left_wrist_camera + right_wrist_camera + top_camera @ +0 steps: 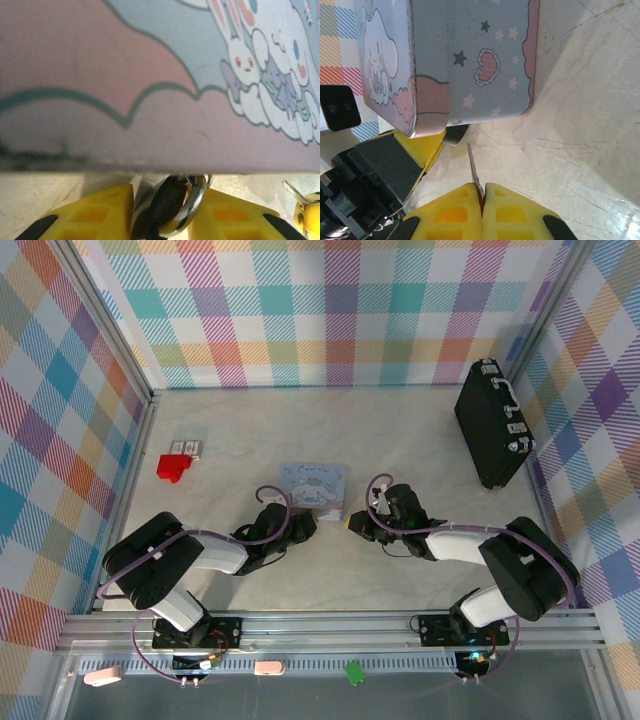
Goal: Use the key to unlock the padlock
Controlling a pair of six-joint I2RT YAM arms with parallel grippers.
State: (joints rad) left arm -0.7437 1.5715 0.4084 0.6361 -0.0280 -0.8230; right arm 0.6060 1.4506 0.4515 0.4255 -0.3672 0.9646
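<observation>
The padlock, a small dark block with a silvery shackle, stands tilted between my left gripper's yellow fingers, hard against the front wall of the light blue cartoon tin. My left gripper is closing on it, at the tin's near edge. In the right wrist view the padlock peeks out under the tin's corner. My right gripper is shut on the key, whose thin blade points toward the padlock a short way off. From above, the right gripper faces the left one.
The tin lies mid-table just beyond both grippers. A black case stands at the back right. A red block and a small pale item lie at the left. Plaid walls enclose the table.
</observation>
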